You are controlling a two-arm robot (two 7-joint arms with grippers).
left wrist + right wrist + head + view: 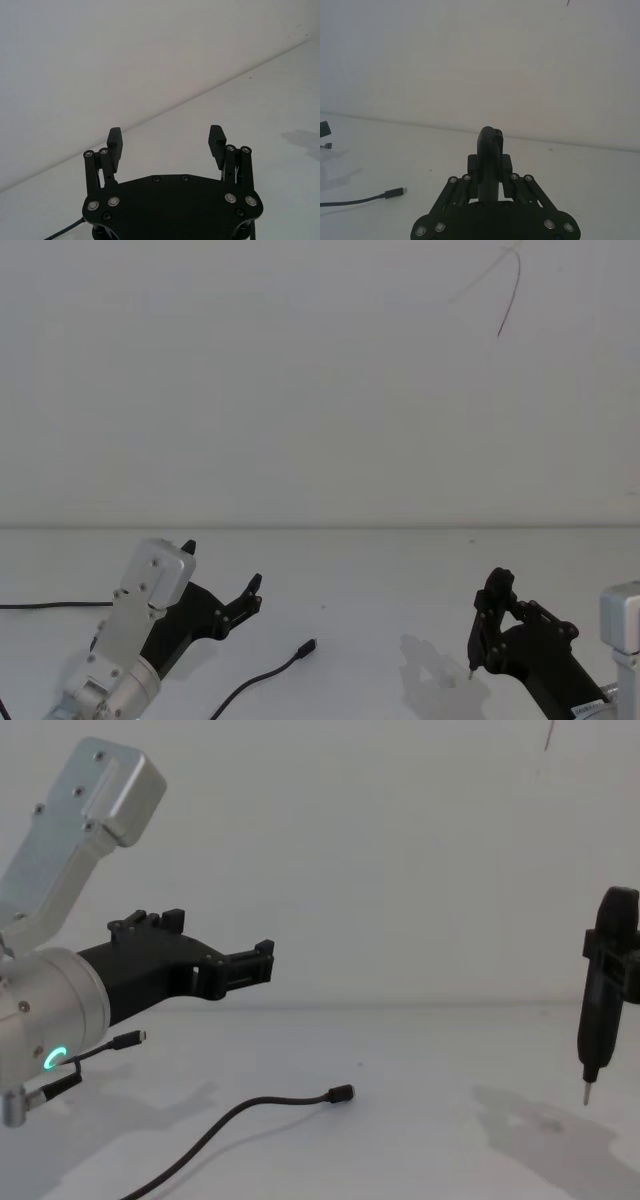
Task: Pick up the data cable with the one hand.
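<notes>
Your blocky black left gripper (222,565), lower left, is spread wide; the thin black data cable (268,676) lies loose at bottom centre. Your right gripper (497,605), lower right, pinches a slim black pen-shaped tool (598,1010).

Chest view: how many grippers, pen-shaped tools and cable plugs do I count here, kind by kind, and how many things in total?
Grippers: 2, the left gripper open, the right gripper shut on the tool.
Pen-shaped tool: 1.
Cable plugs: 2, one lying mid-table, one beside the left wrist.
Total: 5.
</notes>
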